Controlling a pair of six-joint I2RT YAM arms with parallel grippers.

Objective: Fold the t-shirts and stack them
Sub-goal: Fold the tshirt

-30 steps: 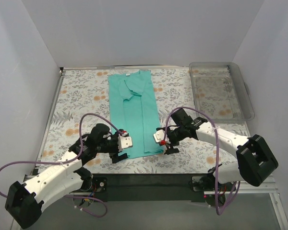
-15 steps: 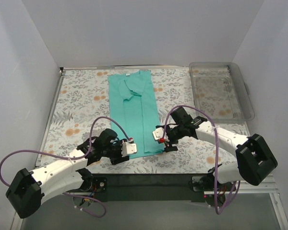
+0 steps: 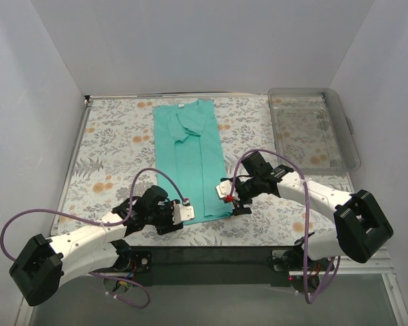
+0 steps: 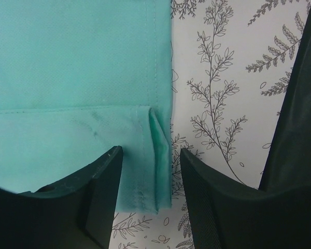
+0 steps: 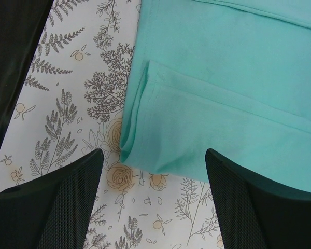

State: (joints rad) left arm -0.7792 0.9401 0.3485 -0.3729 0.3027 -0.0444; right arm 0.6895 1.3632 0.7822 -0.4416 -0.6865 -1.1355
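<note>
My arms reach low and inward. Left gripper point(image 4: 147, 155) jaws part-open, straddling the t-shirt point(image 4: 67, 67) hem corner; right gripper point(image 5: 151, 158) jaws wide apart, other hem corner between them.

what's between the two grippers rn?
The near hem of the t-shirt, lying flat on the patterned table cover. The left gripper and right gripper each stand open over one hem corner. Top view shows it.
</note>
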